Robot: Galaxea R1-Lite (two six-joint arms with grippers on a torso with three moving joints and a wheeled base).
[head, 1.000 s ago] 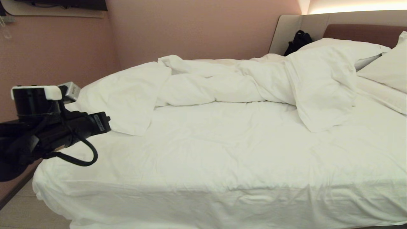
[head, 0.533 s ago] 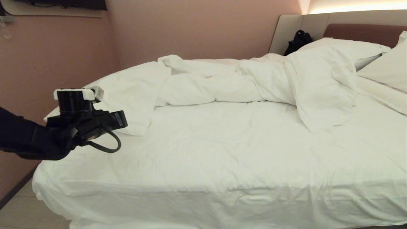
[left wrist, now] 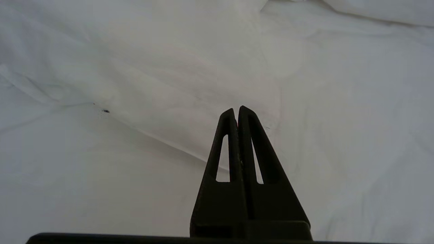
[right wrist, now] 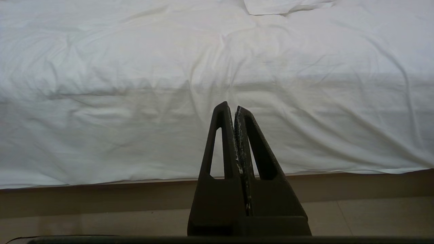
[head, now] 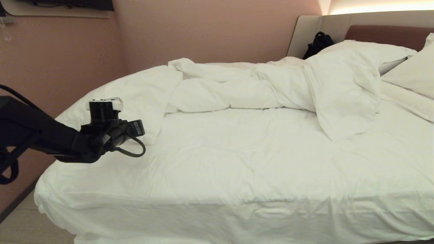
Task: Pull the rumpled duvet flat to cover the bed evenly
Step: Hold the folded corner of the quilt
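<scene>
My left tool (left wrist: 238, 112), fingers pressed together and empty, hovers by the puffy white cotton duvet (head: 237, 88); soft, bulky, I would pinch its near corner (head: 142, 137).

- The bed (head: 217, 189) fills most of the head view, its near edge running along the bottom and the headboard (head: 390, 35) at the far right.
- The duvet (head: 237, 91) lies bunched along the far side of the mattress, from the left corner across to the pillows (head: 410, 73) at the right.
- One flap of the duvet hangs toward the near side, right of centre.
- A bag (head: 318, 44) sits behind the duvet, against the headboard surround.
- The left hand (head: 137, 127) reaches in from the left, just over the duvet's near left corner.
- The right hand (right wrist: 235, 110) is low, before the bed's near side, above the floor (right wrist: 101, 223).
</scene>
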